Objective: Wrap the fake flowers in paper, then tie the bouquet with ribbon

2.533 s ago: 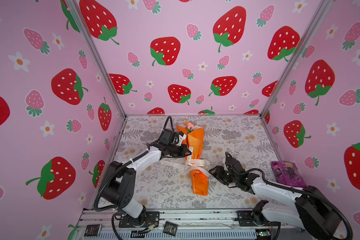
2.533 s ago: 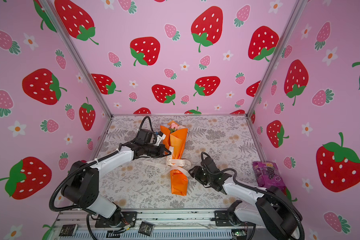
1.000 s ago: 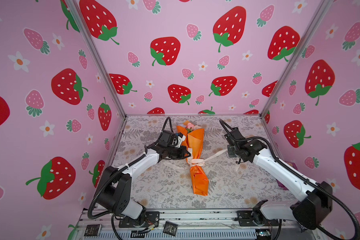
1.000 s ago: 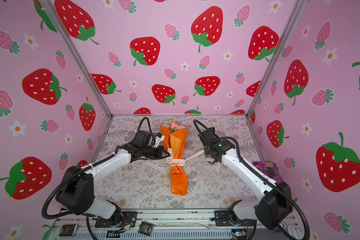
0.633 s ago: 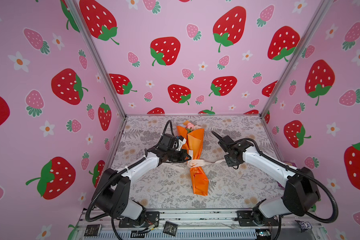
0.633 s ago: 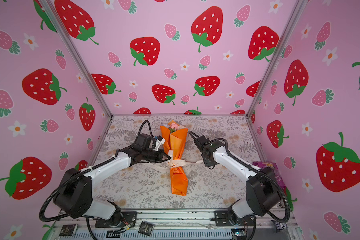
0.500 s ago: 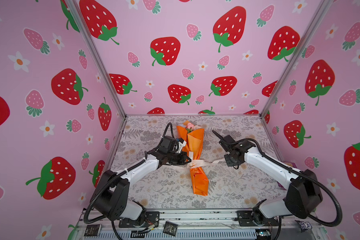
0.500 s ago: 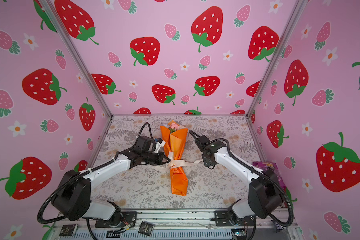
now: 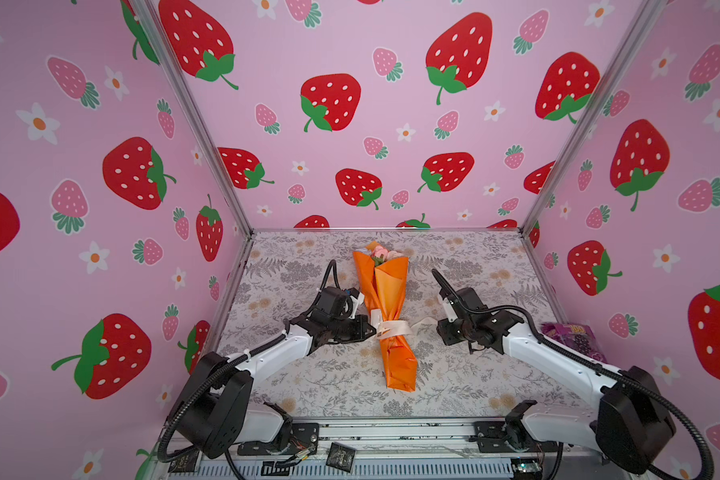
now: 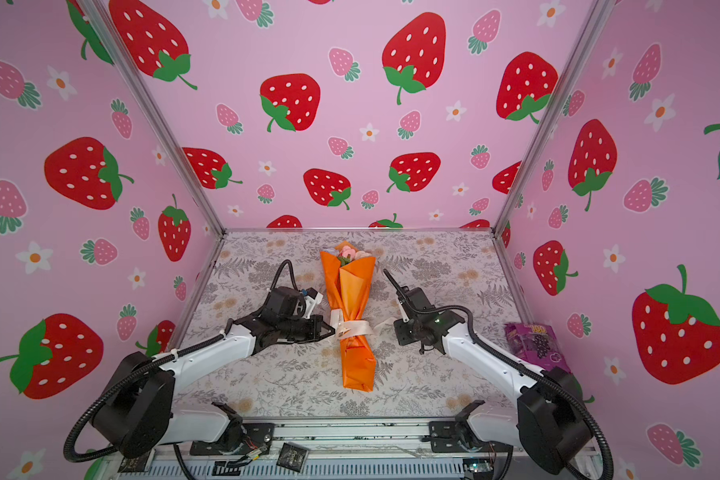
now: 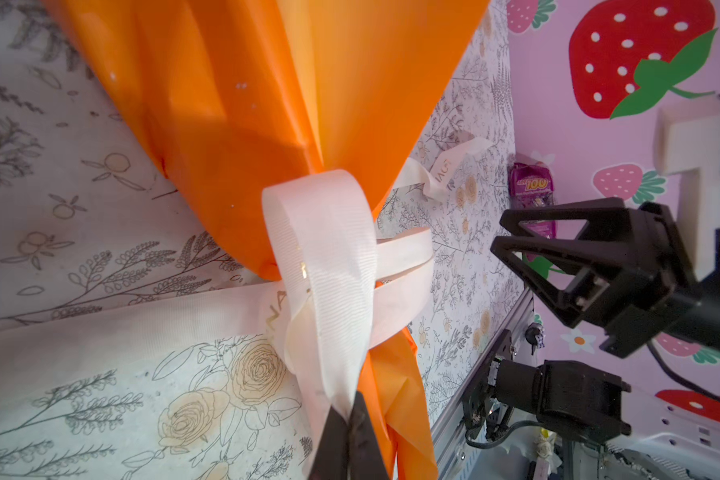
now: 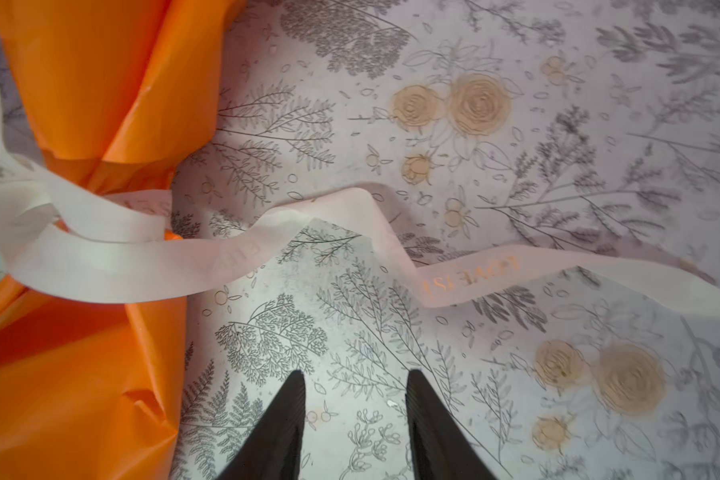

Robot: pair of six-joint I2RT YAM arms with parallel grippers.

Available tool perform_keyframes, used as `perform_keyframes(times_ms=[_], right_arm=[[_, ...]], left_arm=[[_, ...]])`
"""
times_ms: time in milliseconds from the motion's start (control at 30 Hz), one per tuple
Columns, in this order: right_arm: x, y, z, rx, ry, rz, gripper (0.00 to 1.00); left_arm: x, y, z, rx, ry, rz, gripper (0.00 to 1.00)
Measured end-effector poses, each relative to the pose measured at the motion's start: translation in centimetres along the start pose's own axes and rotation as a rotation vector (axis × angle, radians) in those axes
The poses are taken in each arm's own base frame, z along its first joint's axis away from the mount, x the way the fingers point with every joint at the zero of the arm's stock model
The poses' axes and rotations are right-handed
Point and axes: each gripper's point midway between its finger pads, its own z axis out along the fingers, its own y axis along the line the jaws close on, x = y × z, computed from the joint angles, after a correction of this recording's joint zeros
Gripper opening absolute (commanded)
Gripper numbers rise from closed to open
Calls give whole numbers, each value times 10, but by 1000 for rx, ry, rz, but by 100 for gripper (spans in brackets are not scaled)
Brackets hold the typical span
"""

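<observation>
The left gripper (image 11: 348, 415), black jaws pressed together, pinches the single cream ribbed ribbon (image 11: 329, 249); the right gripper (image 12: 354, 376) stands part open, empty, the ribbon's free tail lying just ahead. Two white arms (image 9: 275, 353) reach low and inward. Between them on the floral-printed bench (image 9: 308, 374) lies one bouquet of fake flowers (image 9: 385, 291), pink blooms in a creased orange paper cone, ribbon-looped at the waist.

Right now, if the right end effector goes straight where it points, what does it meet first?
Likely the loose ribbon tail crossing the table ahead of the open right end effector. Depth is unclear, so the table could come first.
</observation>
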Motion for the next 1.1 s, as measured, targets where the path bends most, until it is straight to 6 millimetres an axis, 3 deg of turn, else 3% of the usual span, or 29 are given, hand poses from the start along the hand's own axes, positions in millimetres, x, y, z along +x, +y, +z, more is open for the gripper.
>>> perform_keyframes(times_ms=[300,533,733,800,867,1100], right_arm=[[-19,34,4,-85,-173,-478,42],[-13,44,13,-102,-173,-884,43],[-6,64,22,-208,-230,-980,46],[-6,66,25,-221,-234,-985,45],[-6,68,27,-230,-238,-986,45],[-12,74,23,-268,-271,-923,45]], left_arm=[[18,23,-7,-45,-80,-116,1],[21,33,-9,-66,-110,-148,4],[28,39,-7,-80,-94,-158,18],[31,42,-8,-94,-89,-154,13],[35,44,-11,-101,-90,-147,21],[48,50,-25,-132,-101,-133,35]])
